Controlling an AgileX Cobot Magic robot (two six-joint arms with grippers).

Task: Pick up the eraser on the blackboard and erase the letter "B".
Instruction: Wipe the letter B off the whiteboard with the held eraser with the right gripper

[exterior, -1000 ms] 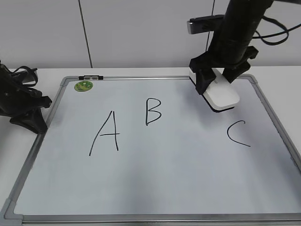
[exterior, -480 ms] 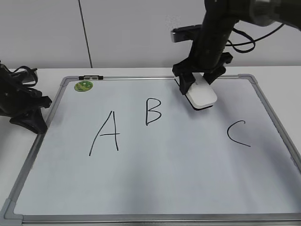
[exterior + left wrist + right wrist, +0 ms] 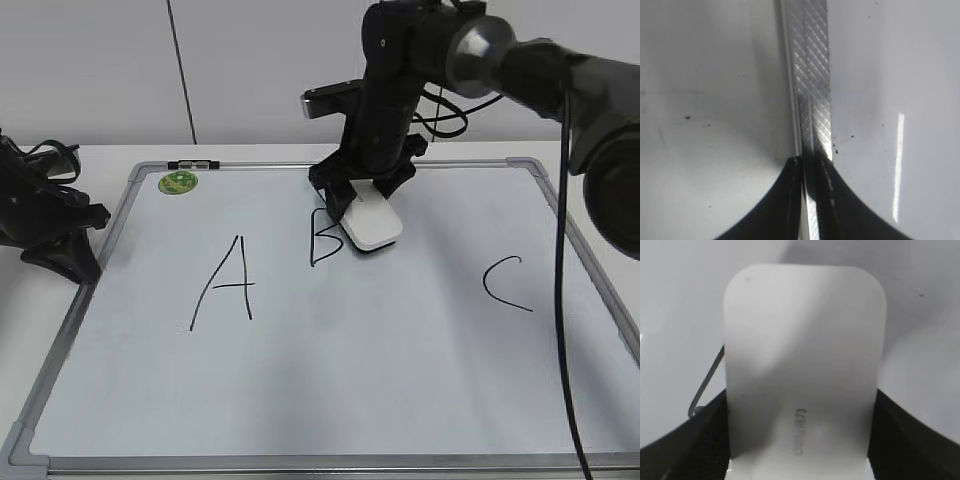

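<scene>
The blackboard (image 3: 330, 380) is a white dry-erase board in a grey frame, with black letters A, B and C. My right gripper (image 3: 362, 205) is shut on the white eraser (image 3: 371, 222) and holds it over the right part of the letter "B" (image 3: 318, 240), whose left strokes still show. In the right wrist view the eraser (image 3: 802, 365) fills the middle between both fingers, and a black stroke (image 3: 705, 385) shows at its left. My left gripper (image 3: 70, 262) rests shut at the board's left edge; in the left wrist view its fingers (image 3: 810, 167) meet over the frame (image 3: 810, 75).
A small round green magnet (image 3: 178, 182) sits at the board's top left corner. The letter A (image 3: 225, 283) is left of the B and the letter C (image 3: 505, 283) is at the right. A white wall stands behind the table.
My right arm has carried the eraser leftward from above the C across the board's top, and is lowering it toward the right side of the B. The left arm has not moved.
</scene>
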